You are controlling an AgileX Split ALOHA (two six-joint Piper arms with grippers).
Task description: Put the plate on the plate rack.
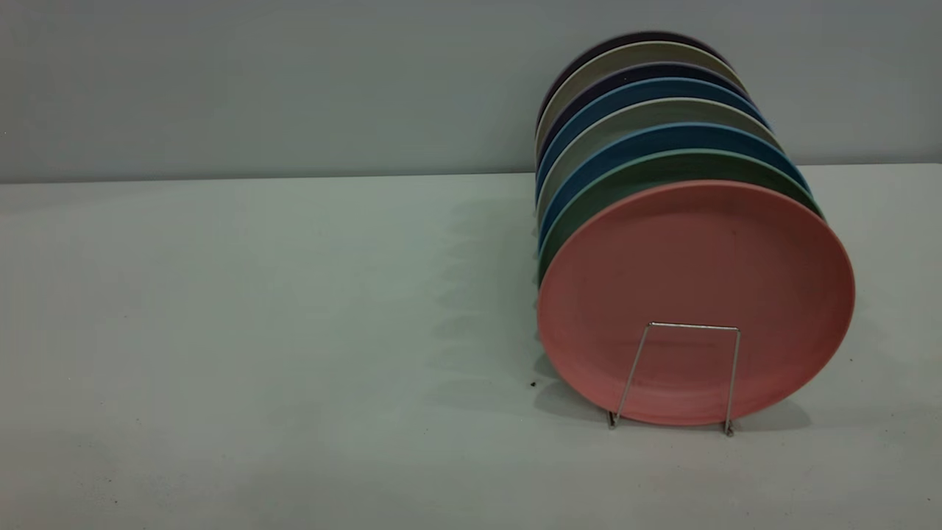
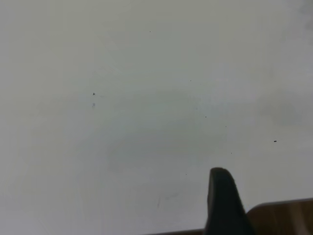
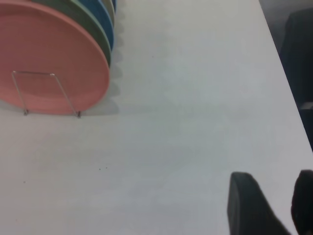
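The salmon-pink plate [image 1: 695,294] stands upright at the front of a row of plates in the thin silver wire plate rack [image 1: 681,372], behind its front loop. Both also show in the right wrist view, the plate [image 3: 51,56] and the rack [image 3: 46,93]. My right gripper [image 3: 271,177] hovers over bare table well away from the rack, with its two dark fingers apart and nothing between them. Of my left gripper, only one dark finger [image 2: 221,196] shows, over bare table. Neither arm appears in the exterior view.
Behind the pink plate stand a teal-green plate [image 1: 662,165], blue plates [image 1: 647,140] and several grey and dark ones. The white table [image 1: 257,331] stretches left of the rack. Its edge [image 3: 281,63] and a dark object beyond it show in the right wrist view.
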